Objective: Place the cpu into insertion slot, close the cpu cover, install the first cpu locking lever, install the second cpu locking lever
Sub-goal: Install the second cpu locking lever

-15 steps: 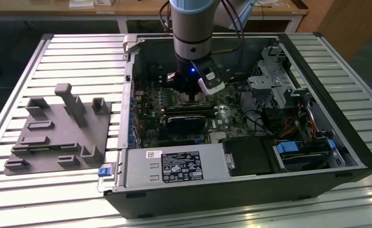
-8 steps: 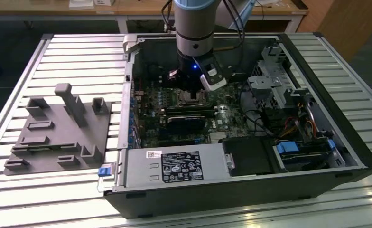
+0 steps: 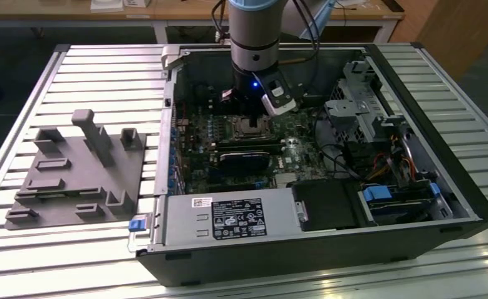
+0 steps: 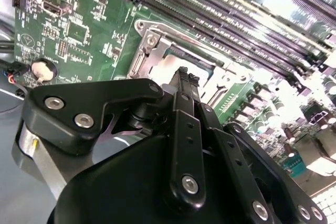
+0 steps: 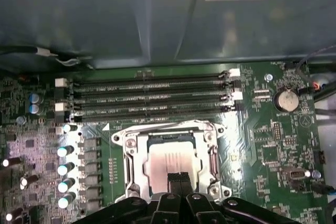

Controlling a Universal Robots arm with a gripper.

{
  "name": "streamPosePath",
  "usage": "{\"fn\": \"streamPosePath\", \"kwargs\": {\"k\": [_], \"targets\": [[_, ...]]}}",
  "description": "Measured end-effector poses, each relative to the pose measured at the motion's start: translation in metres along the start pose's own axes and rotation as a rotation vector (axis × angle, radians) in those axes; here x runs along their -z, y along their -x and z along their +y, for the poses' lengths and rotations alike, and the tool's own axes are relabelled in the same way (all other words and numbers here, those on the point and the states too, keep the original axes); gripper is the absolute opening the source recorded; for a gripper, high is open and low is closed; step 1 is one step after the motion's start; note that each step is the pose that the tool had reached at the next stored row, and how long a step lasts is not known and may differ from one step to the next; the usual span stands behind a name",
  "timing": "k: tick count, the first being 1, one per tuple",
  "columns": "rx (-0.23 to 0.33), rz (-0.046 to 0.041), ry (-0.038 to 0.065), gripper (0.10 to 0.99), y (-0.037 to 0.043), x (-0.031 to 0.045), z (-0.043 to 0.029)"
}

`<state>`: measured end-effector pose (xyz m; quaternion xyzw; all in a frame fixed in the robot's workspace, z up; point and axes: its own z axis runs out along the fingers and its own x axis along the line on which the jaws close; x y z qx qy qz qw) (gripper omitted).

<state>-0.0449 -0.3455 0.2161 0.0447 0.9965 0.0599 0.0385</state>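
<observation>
- One cpu [image 5: 169, 162] lies in the slot [image 5: 132, 162], cover [image 5: 167, 128] framing it.
- Gripper [image 5: 177, 178] above cpu, fingers pinched together, holding nothing.
- Cpu looks light, stiff, fragile; edges suit gripping.

We see cpu [image 5: 169, 163] top: dull, smooth metal. Cpu cover [image 5: 132, 153]: bright silvery metal. Gripper [image 4: 181, 74]: matt black plastic with shiny screw heads. We note circuit board [image 5: 262, 145] glossy green, computer case [image 3: 310, 255] matt black, table [image 3: 70, 255] ribbed pale metal.

legible RU mark on the white label [image 3: 236, 219]
</observation>
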Motion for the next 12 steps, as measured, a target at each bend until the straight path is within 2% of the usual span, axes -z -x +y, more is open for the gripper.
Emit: {"fn": "streamPosePath", "kwargs": {"k": [6, 12], "targets": [[0.003, 0.0004, 0.0, 0.106, -0.0006, -0.0009, 0.0064], [0.003, 0.0003, 0.0, 0.106, -0.0007, -0.001, 0.0069]]}}
